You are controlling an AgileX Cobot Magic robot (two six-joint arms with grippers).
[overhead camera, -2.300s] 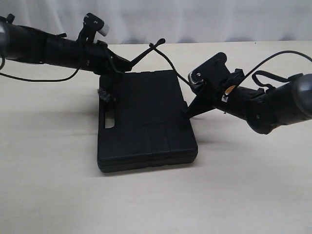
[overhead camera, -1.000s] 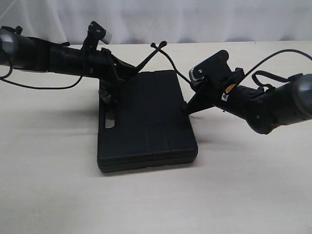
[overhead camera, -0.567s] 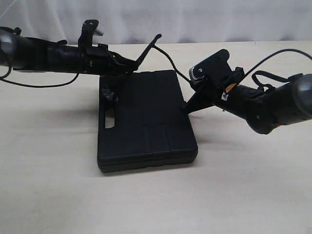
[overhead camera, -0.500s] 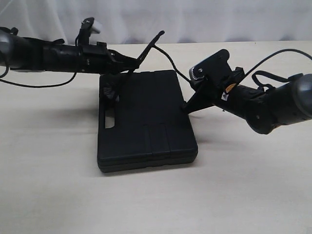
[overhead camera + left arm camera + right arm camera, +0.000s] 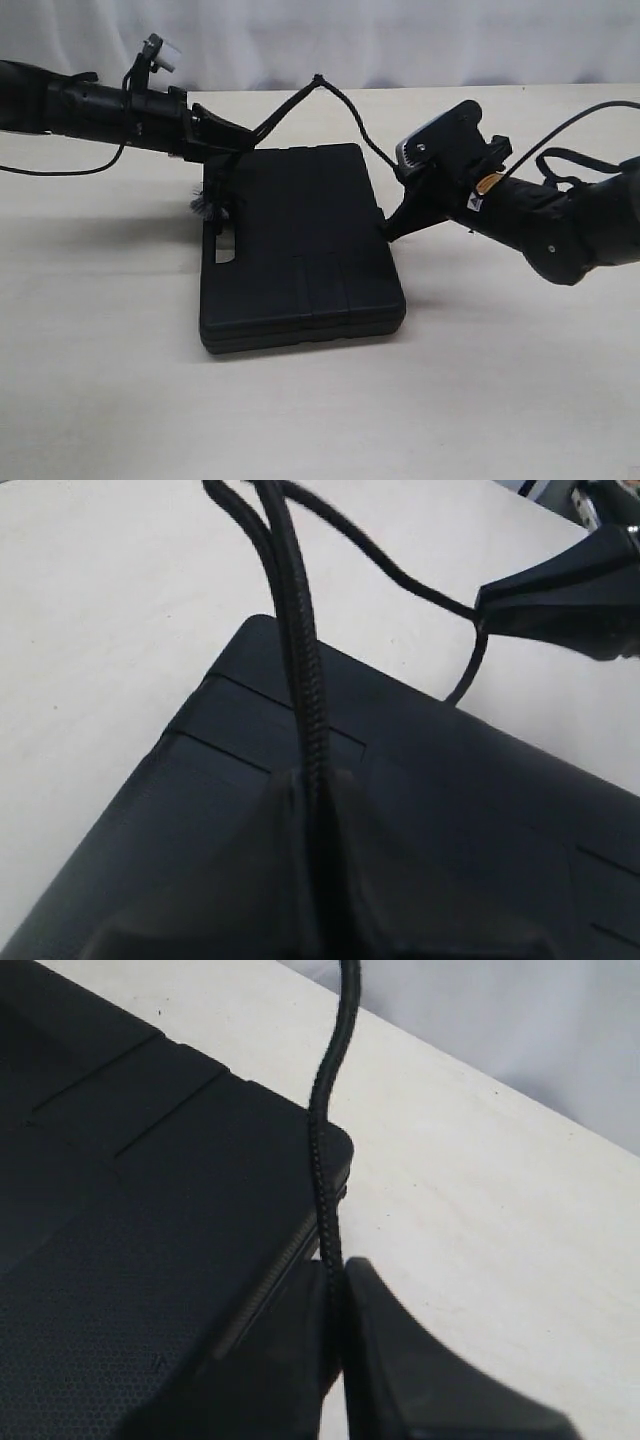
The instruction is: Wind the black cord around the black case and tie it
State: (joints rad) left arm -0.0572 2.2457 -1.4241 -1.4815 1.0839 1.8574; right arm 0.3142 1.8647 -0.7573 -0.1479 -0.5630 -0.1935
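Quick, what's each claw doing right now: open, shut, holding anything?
Left gripper: closed, pinching the cord.
Right gripper: closed, pinching the same cord further along.

My right claw (image 5: 333,1272) is pinched tight on the thin black braided cord (image 5: 322,1130), both dark fingers pressed together w/ the cord running out from btwn the tips. It passes the rounded corner of the flat matte black plastic case (image 5: 120,1210) & leaves the frame. Case lid is fine-pebbled w/ shallow grooves; beside it is the pale beige tabletop (image 5: 480,1220), w/ a whitish backdrop (image 5: 520,1030) beyond.
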